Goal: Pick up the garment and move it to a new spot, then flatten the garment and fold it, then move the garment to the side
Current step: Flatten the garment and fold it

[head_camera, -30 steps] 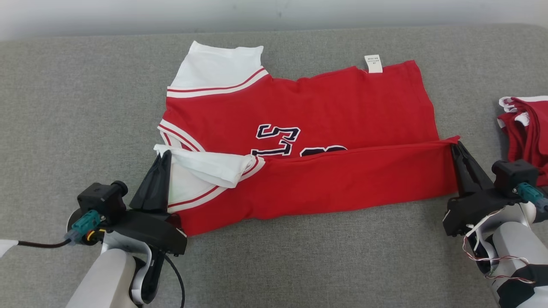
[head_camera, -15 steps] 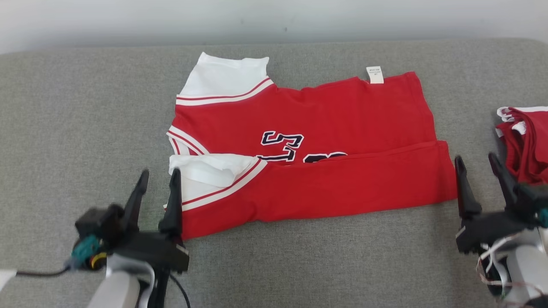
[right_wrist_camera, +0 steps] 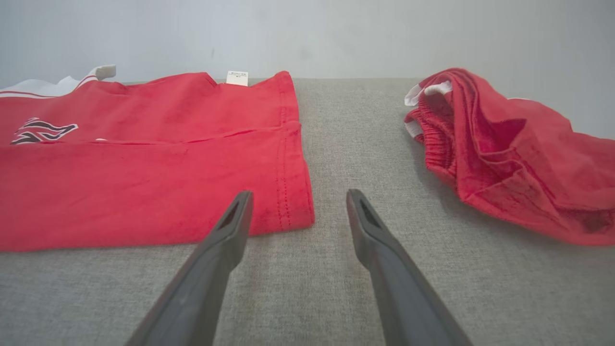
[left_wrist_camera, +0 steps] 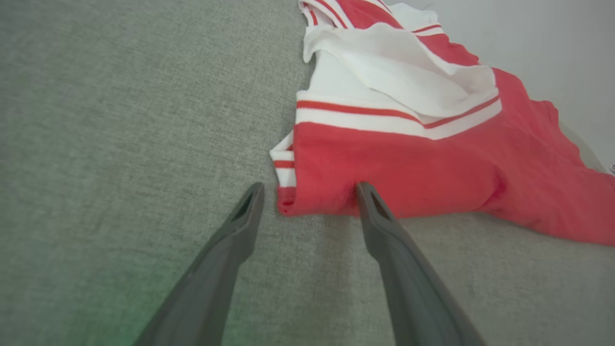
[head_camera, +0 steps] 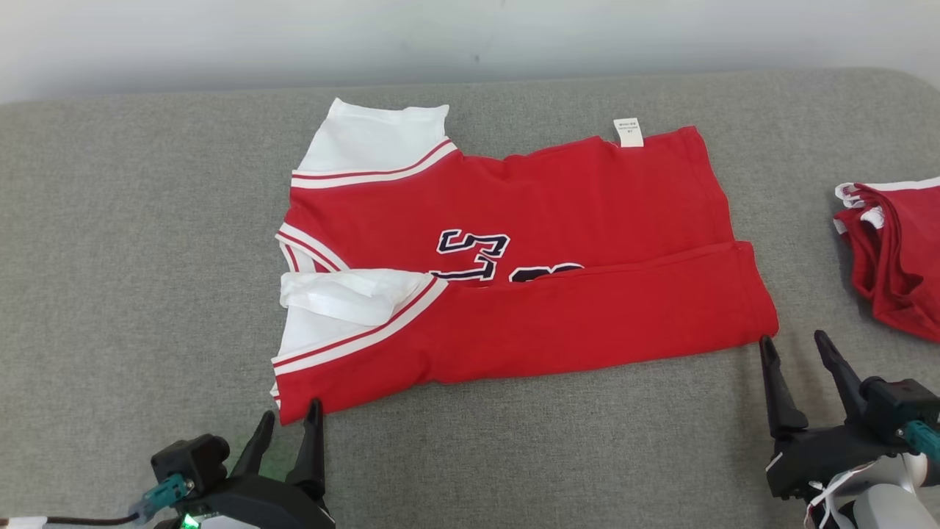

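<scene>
Now the red shirt (head_camera: 514,242) lies flat in the middle of the gray cushion (head_camera: 147,257). It has white sleeves, striped edges, a dark number and a small white tag (head_camera: 628,132) on its far edge. Its near side is folded up over the middle. The left gripper (head_camera: 291,409) sits low at the shirt's near left corner, fingers spread apart, holding nothing. The right gripper (head_camera: 793,337) sits just beside the near right corner, fingers spread too, empty. Another red pile (head_camera: 896,257) lies off to the right.
</scene>
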